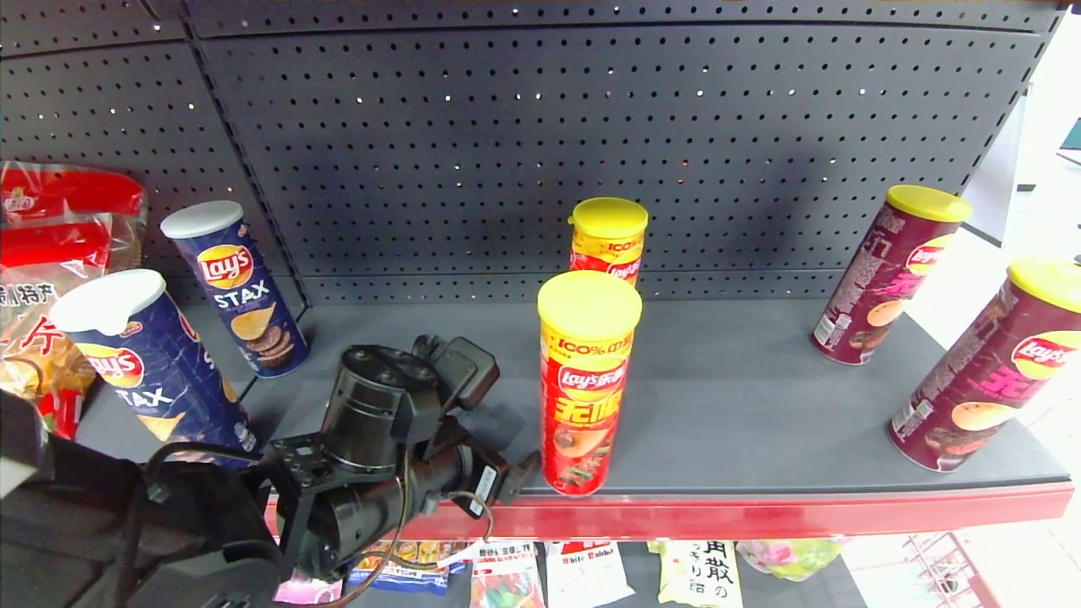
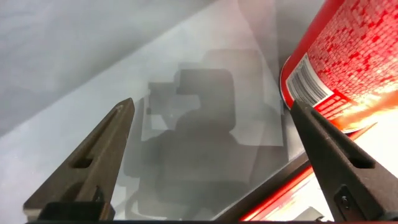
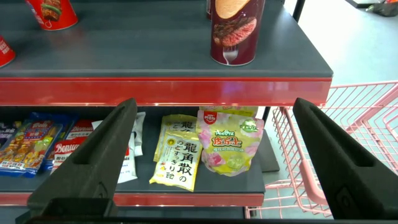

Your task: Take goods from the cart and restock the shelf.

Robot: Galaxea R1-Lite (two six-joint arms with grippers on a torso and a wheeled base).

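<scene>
Here's the grey shelf (image 1: 743, 397), with a red lip along its front. The front red can (image 1: 584, 384) stands right at that lip. Straight behind it, near the pegboard back (image 1: 507, 127), is the rear red can (image 1: 608, 241). To its left stand two blue cans (image 1: 236, 287), one behind the other. To its right, well apart, are two maroon cans (image 1: 887, 274). Far to its left lie snack bags (image 1: 51, 253). Below it, a lower shelf (image 3: 268, 163) carries flat packets (image 3: 177, 152).
</scene>
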